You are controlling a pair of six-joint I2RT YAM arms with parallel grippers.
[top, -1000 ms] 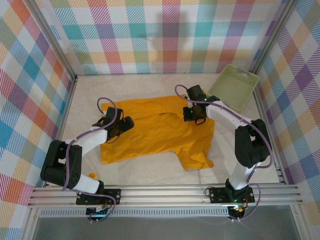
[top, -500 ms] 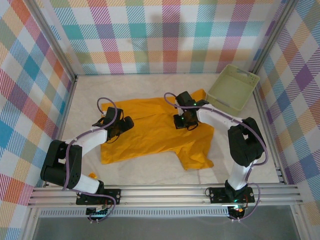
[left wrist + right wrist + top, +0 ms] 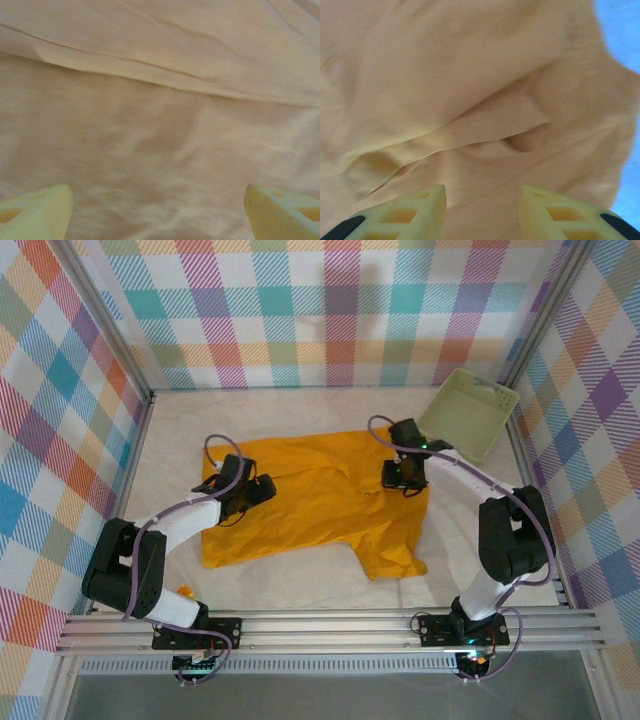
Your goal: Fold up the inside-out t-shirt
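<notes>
Inspector: Presently, where does the inside-out t-shirt (image 3: 310, 505) lie?

Operator: Spread over the middle of the tabletop (image 3: 290, 585), one sleeve trailing toward lower right. The green basket (image 3: 470, 412) sits near its upper-right corner. My left claw (image 3: 258, 489) stands wide over the cloth's left part, holding nothing. My right claw (image 3: 402, 477) is part-open above a raised crease (image 3: 495, 131), also holding nothing.

Inspector: Recommendation?

Operator: I judge each claw should pinch an outer edge, lift evenly with the other, and lay the cloth over flat.

Blurry t-shirt (image 3: 165, 115) beneath left claw (image 3: 159, 214)
</notes>
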